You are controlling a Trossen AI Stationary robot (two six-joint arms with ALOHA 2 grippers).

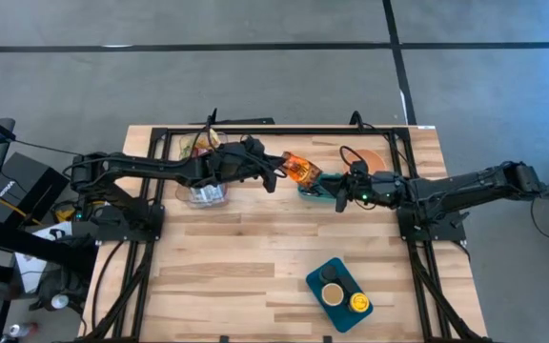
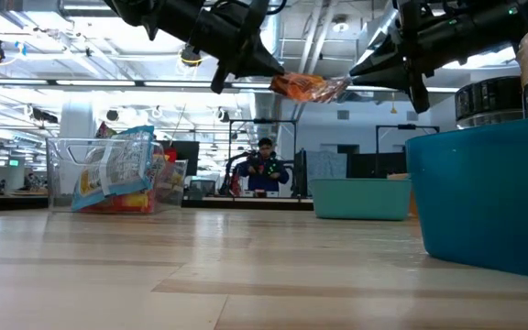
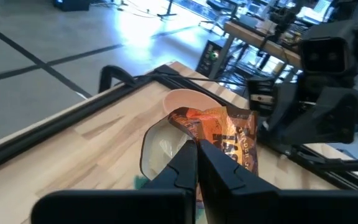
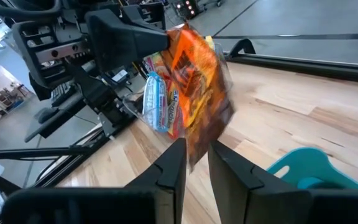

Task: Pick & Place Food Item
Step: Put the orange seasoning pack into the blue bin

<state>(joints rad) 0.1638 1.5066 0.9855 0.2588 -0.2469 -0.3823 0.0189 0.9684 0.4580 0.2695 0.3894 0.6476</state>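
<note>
An orange snack packet (image 1: pixel 303 170) hangs in the air between my two grippers, over the far middle of the table. Right below it stands a teal bin (image 1: pixel 315 193). My left gripper (image 1: pixel 282 170) reaches in from the table's left and is shut on the packet's left end. My right gripper (image 1: pixel 335 183) reaches in from the right and is still part open at the packet's other end. The low view shows the packet (image 2: pixel 305 87) well above the table top. My left gripper pinches the packet's left edge (image 3: pixel 213 149) between its two fingers. The fingers come nearly level from the table's left. The packet is lifted clear of the table. My right gripper holds its two fingers part open at the packet's opposite end (image 4: pixel 197 140), coming nearly level from the table's right. The packet stretches away from these fingers toward the left gripper.
A clear container (image 1: pixel 203 189) holding several snack packets stands at the far left, under the left arm. A peach bowl (image 1: pixel 375 157) sits at the far right. A blue tray (image 1: pixel 339 291) with cans lies near the front edge. A person (image 2: pixel 264 170) sits in the room beyond.
</note>
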